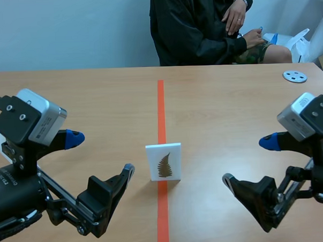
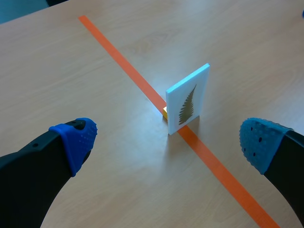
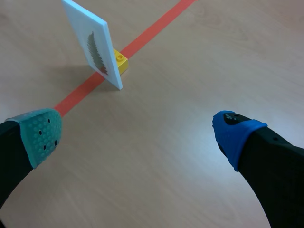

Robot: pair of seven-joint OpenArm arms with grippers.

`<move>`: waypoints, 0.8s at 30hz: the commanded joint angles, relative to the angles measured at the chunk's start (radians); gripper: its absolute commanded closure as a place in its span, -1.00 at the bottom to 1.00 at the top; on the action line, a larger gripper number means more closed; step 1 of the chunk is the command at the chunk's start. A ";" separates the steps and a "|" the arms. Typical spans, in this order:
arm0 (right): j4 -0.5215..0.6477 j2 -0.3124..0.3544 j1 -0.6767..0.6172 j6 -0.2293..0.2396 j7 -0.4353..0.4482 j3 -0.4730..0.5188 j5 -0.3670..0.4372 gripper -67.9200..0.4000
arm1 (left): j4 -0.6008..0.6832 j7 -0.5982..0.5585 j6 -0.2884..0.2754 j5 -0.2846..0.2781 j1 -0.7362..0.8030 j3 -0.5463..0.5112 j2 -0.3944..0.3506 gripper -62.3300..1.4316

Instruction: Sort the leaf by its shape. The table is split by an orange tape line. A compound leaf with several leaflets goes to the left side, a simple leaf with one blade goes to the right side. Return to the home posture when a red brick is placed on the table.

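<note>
A white card (image 1: 164, 161) stands upright on the orange tape line (image 1: 161, 115), showing a fern-like leaf with several leaflets. In the left wrist view the card (image 2: 188, 99) stands ahead of my fingers, propped by a small yellow brick (image 2: 165, 113) behind it. The right wrist view shows the card (image 3: 93, 46) and the yellow brick (image 3: 120, 61) ahead and to one side. My left gripper (image 1: 101, 153) is open, low at the card's left. My right gripper (image 1: 248, 161) is open, low at its right. Neither touches the card.
A person in dark clothing (image 1: 200, 25) sits across the table. A grey disc with holes (image 1: 294, 76) lies at the far right. The tape line splits the wooden table (image 1: 96, 102) down the middle.
</note>
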 commanded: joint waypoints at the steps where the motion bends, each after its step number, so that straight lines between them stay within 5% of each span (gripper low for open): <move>1: -0.018 -0.001 0.058 0.008 0.024 -0.020 0.006 -1.00 | 0.010 -0.014 0.000 -0.013 0.005 -0.005 0.005 -1.00; 20: -0.398 -0.196 0.397 0.005 0.243 -0.328 -0.294 -1.00 | 0.010 -0.014 0.000 -0.013 0.005 -0.005 0.005 -1.00; 24: -0.460 -0.238 0.436 -0.024 0.266 -0.362 -0.339 -1.00 | 0.010 -0.014 0.000 -0.013 0.005 -0.005 0.005 -1.00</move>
